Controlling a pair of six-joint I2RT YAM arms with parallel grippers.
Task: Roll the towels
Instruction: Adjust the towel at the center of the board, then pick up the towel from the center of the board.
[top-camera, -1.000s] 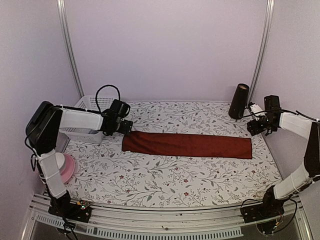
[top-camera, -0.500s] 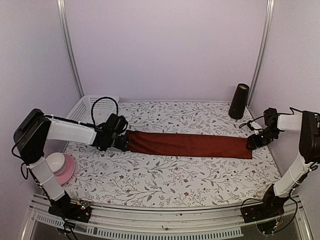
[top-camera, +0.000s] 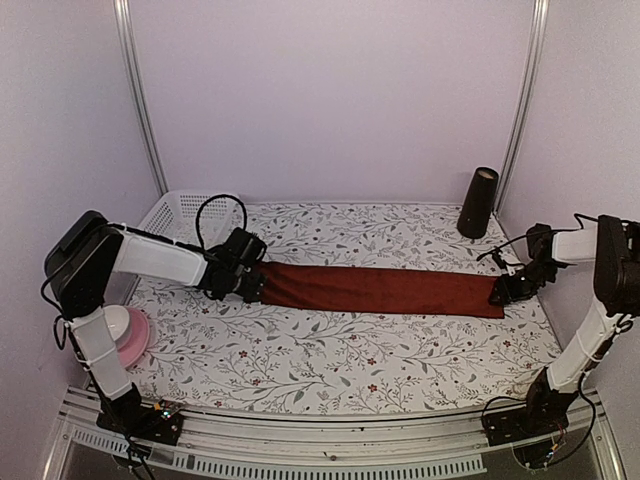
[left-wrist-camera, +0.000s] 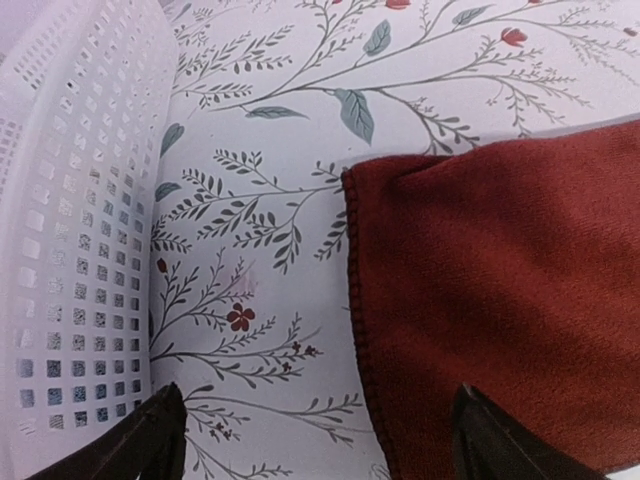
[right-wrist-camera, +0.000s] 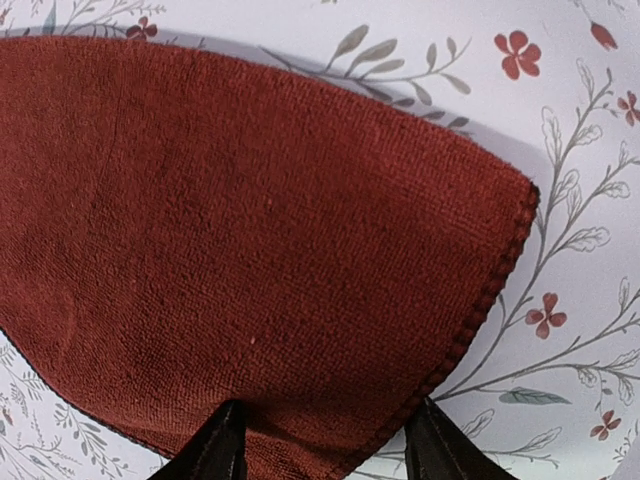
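One dark red-maroon towel (top-camera: 378, 290) lies flat as a long strip across the flowered table. My left gripper (top-camera: 247, 285) is low at its left end. In the left wrist view the gripper (left-wrist-camera: 320, 445) is wide open, one finger over bare table and the other fingertip (left-wrist-camera: 495, 440) over the towel (left-wrist-camera: 500, 290), astride its hemmed edge. My right gripper (top-camera: 502, 290) is down at the towel's right end. In the right wrist view its gripper (right-wrist-camera: 325, 455) is half narrowed, and the towel's rounded corner (right-wrist-camera: 280, 250) lies between the two fingers.
A white perforated basket (top-camera: 178, 213) stands at the back left, its wall (left-wrist-camera: 70, 200) close beside my left gripper. A dark cone-shaped cup (top-camera: 478, 203) stands at the back right. A white bowl on a pink plate (top-camera: 122, 335) sits at the left edge.
Both grippers have come down onto the towel's two ends. The left one moved a little lower at the left hem. The right one's jaws have narrowed around the right corner.
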